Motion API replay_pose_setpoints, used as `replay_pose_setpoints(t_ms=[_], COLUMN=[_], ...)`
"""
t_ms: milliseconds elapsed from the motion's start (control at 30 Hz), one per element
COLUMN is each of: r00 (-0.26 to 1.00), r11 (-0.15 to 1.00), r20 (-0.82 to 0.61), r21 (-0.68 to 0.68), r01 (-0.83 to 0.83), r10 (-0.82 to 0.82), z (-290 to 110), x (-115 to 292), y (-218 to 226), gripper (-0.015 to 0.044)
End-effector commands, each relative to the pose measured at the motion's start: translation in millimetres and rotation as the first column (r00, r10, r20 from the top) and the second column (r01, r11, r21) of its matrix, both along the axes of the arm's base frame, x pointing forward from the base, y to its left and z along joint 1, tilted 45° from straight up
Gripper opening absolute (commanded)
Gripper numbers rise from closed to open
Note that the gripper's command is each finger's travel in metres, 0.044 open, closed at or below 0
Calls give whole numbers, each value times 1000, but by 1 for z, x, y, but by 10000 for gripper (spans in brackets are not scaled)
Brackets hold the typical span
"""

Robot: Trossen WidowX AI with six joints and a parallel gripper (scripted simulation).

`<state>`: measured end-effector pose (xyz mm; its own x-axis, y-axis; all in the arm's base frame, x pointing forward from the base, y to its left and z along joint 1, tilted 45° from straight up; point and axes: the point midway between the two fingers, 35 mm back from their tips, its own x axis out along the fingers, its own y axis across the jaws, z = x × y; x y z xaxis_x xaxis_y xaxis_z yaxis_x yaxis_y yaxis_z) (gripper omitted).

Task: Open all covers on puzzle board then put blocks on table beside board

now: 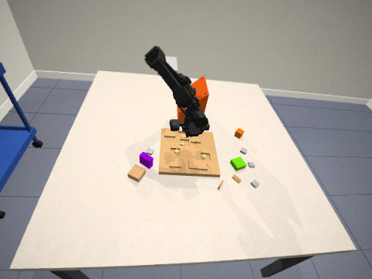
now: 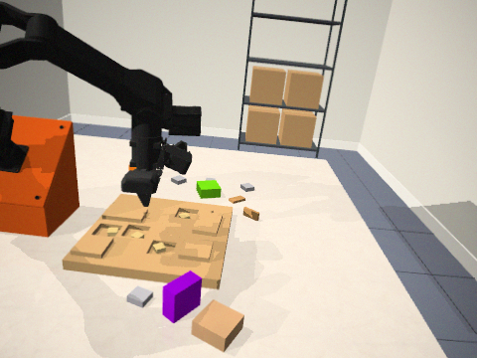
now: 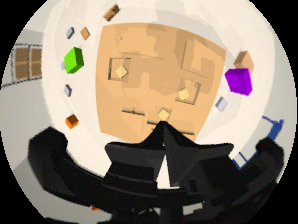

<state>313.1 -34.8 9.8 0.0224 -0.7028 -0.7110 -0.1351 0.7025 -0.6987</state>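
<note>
Hand (image 2: 144,203) shut, tip at puzzle board (image 2: 219,278) rear cover (image 2: 124,213)

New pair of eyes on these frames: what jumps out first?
The black arm's shut gripper, holding nothing, points down at the rear edge of the tan wooden puzzle board, near the orange base block. Bright blocks flank the board on the table: a purple cube on one side, a green block on the other.
</note>
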Motion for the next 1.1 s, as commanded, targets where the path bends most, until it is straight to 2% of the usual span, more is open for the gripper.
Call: replay_pose_setpoints(t_ms=[0,233,300,400,533,633,733,833,900,1067], r00=[999,994,969,855,589,691,865,971,992,994], r11=[1000,997,984,925,789,842,931,985,996,997], r20=[-21,-71,-170,-363,-571,-509,-351,-167,-85,-74], r21=[4,5,14,64,190,141,60,14,6,5], r01=[-26,-77,-177,-373,-584,-521,-361,-174,-91,-80], r10=[26,77,177,370,573,513,358,174,91,81], z=[2,3,2,2,1,1,1,1,1,1], x=[-20,-54,-56,-60,-65,-66,-69,-72,-74,-74], y=[-1,-6,-6,-6,-6,-6,-7,-8,-8,-8], gripper=[0,0,0,0,0,0,0,0,0,0])
